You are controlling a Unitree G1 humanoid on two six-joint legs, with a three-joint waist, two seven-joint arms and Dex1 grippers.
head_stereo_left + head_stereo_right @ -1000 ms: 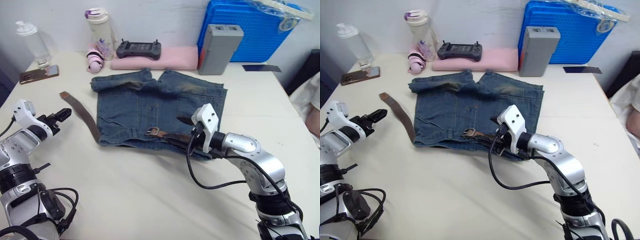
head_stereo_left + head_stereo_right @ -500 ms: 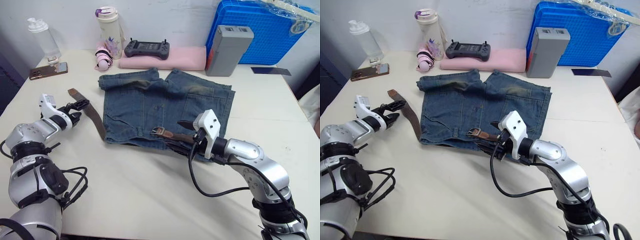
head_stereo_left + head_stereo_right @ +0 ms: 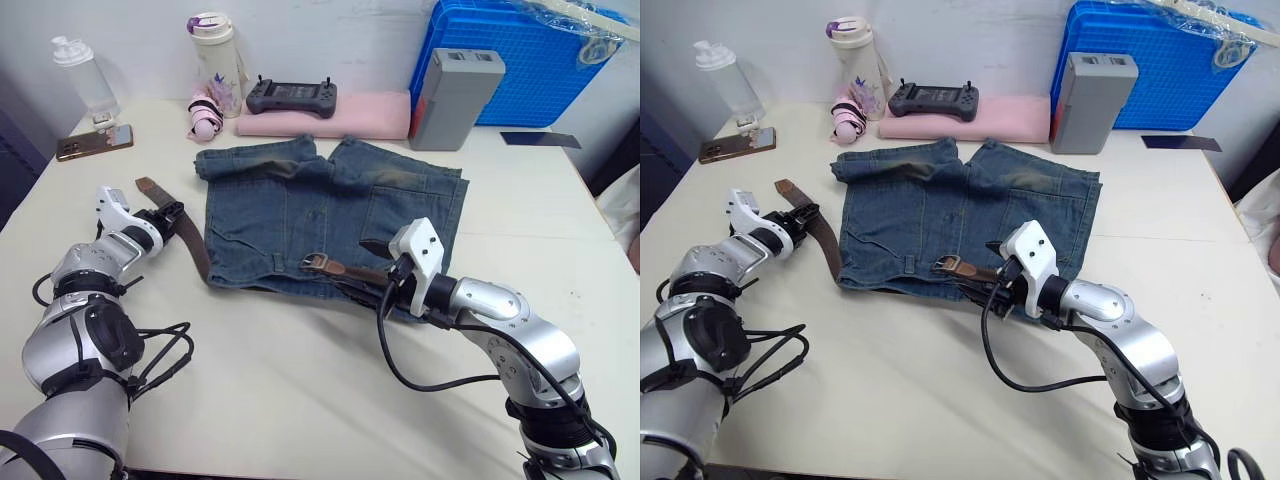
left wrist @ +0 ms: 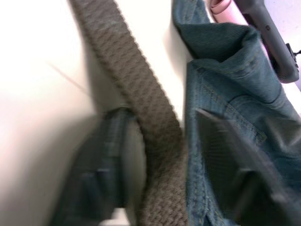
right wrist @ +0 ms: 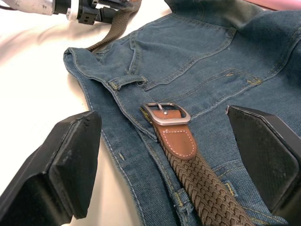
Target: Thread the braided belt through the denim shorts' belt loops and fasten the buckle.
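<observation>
Left hand (image 4: 155,155) spread astride braided belt (image 3: 190,235): pinch squarely (mid-strap). Right hand (image 5: 160,155) spread over buckle (image 5: 165,113), grips nothing.

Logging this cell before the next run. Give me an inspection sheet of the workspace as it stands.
Surface: cream table.
Job's things: denim shorts lie flat; braided belt trails off their left side; buckle lies on the waistband, unfastened.
Clutter: two bottles, phone, controller on pink cloth, grey box.
Grippers: left gripper open, straddling the belt; right gripper open over the buckle end.
Cables: black cables on both arms.
Surroundings: blue crate, wall.
</observation>
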